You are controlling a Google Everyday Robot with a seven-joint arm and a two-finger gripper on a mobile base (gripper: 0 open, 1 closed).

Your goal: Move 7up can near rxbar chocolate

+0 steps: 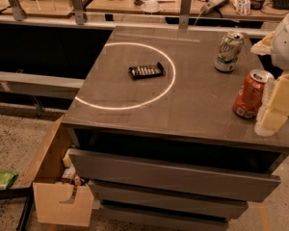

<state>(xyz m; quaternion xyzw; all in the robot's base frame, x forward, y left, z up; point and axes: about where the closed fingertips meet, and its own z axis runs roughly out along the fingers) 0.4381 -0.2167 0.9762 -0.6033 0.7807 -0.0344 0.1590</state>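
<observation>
The 7up can (pixel 228 51), silver-white with green markings, stands upright at the table's far right. The rxbar chocolate (pixel 146 70), a dark flat bar with a pale middle, lies left of it inside a ring of light on the grey table (pixel 183 105). My gripper (pixel 269 73) is at the right edge of the view, to the right of the 7up can and apart from it. Its pale yellow fingers (pixel 278 102) stand apart and hold nothing. The near finger is right beside an orange-red soda can (pixel 250 94).
The orange-red can stands upright near the table's right front, between the gripper and the table's middle. Drawers (pixel 173 174) sit under the tabletop. An open cardboard box (pixel 62 201) stands on the floor at the front left. A cluttered counter (pixel 149 4) runs along the back.
</observation>
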